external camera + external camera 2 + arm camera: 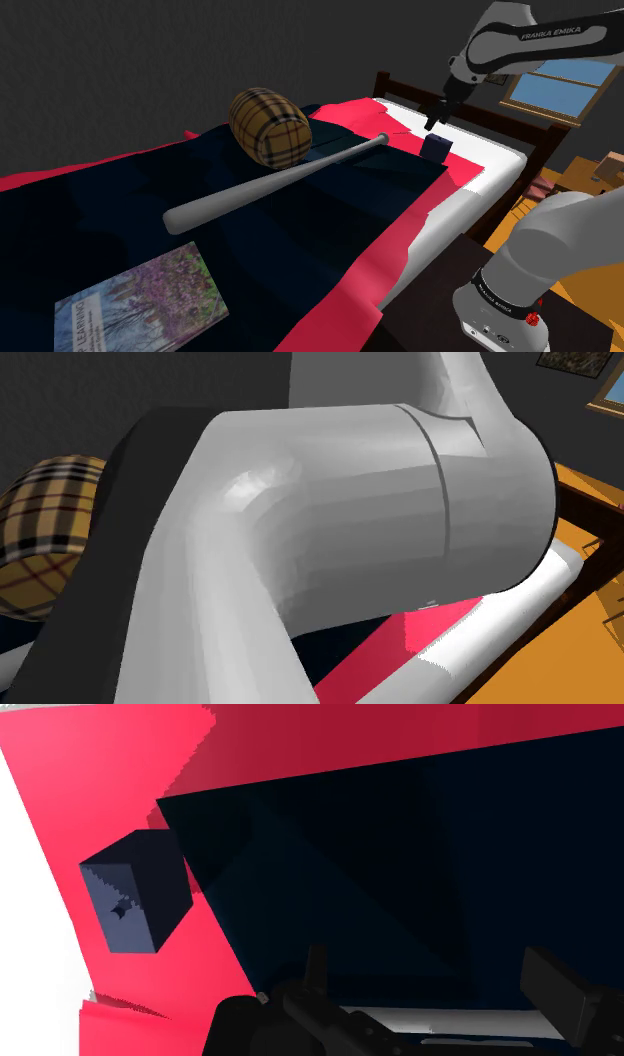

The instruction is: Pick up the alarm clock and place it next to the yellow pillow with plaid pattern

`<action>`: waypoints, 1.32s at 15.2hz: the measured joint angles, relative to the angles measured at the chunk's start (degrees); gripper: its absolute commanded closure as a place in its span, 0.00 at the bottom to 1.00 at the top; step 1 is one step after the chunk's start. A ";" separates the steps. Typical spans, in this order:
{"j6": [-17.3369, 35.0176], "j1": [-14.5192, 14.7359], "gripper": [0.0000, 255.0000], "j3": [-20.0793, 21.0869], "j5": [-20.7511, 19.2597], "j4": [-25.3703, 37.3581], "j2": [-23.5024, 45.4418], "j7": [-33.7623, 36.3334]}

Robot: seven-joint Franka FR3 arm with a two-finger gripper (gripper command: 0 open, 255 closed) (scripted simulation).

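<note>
The alarm clock (435, 149) is a small dark blue cube on the red sheet near the bed's far right side, just past the tip of the bat's handle. My gripper (432, 124) hangs a little above it. In the wrist view the clock (135, 894) lies off to one side of the gripper (432, 966), whose black fingers (558, 992) stand apart and open over the dark blanket with nothing between them. The yellow plaid pillow (270, 126) is a roll lying on the dark blanket, to the clock's left in the shoulder view. The pillow (45, 532) also shows behind the arm.
A grey baseball bat (280, 180) lies diagonally across the dark blanket (120, 190) from the pillow's side toward the clock. A book (140, 305) rests at the near left. A wooden headboard (500, 120) and a window (560, 85) stand behind. The arm's link (330, 542) blocks the second exterior view.
</note>
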 measured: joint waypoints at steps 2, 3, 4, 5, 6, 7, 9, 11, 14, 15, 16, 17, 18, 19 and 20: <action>2.30 -0.12 0.00 -2.92 0.03 0.98 2.83 -2.96; 3.89 -0.09 0.00 -4.39 0.18 1.12 4.34 -4.44; 5.03 -0.13 0.00 -5.81 0.33 1.37 5.54 -5.95; 6.14 -0.01 0.00 -7.22 0.69 1.90 6.99 -7.46; 7.35 0.21 0.00 -8.58 1.20 2.43 8.58 -8.92; 8.71 0.43 0.00 -10.17 1.82 2.89 10.29 -10.66; 11.09 0.91 0.00 -12.99 3.29 3.66 13.27 -13.98; 13.26 2.01 0.00 -16.57 6.14 5.88 17.77 -18.41; 15.42 3.62 0.00 -20.83 11.82 9.28 24.30 -24.97; 16.10 4.02 0.00 -22.20 14.23 10.40 26.72 -27.52; 16.29 4.26 0.00 -23.46 16.97 11.91 29.28 -30.32; 16.60 4.15 0.00 -24.74 20.12 13.32 32.11 -33.65; 16.67 4.02 0.00 -25.35 23.39 14.97 35.04 -36.49; 16.48 3.23 0.00 -25.90 27.21 17.00 38.54 -39.99; 15.93 2.03 0.00 -25.96 30.73 19.08 41.65 -43.23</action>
